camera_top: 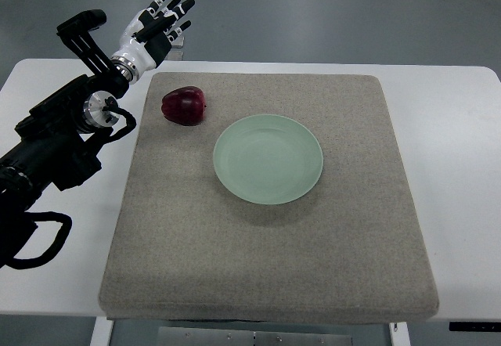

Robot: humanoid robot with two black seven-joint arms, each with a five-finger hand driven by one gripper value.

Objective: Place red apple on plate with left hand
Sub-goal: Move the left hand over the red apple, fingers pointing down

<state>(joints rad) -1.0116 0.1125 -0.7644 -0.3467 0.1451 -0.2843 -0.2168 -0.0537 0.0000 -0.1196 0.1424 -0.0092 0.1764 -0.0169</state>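
1. left hand (pixel 163 19) hovers past the table's far edge, fingers spread, holding nothing.
2. dark red apple (pixel 184 106) lies on grey felt mat (pixel 266 268), just beside round pale green plate (pixel 268 159).

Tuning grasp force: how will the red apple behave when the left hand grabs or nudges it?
The red apple looks rounded and glossy, so it may roll or slip under fingertips. It lies tilted on the felt mat, which probably damps rolling. Likely rigid. The left hand is open, apart from it.

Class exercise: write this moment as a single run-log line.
left hand: open, raised beyond mat's far-left corner | red apple: on mat, not held | plate: empty | right arm: not visible
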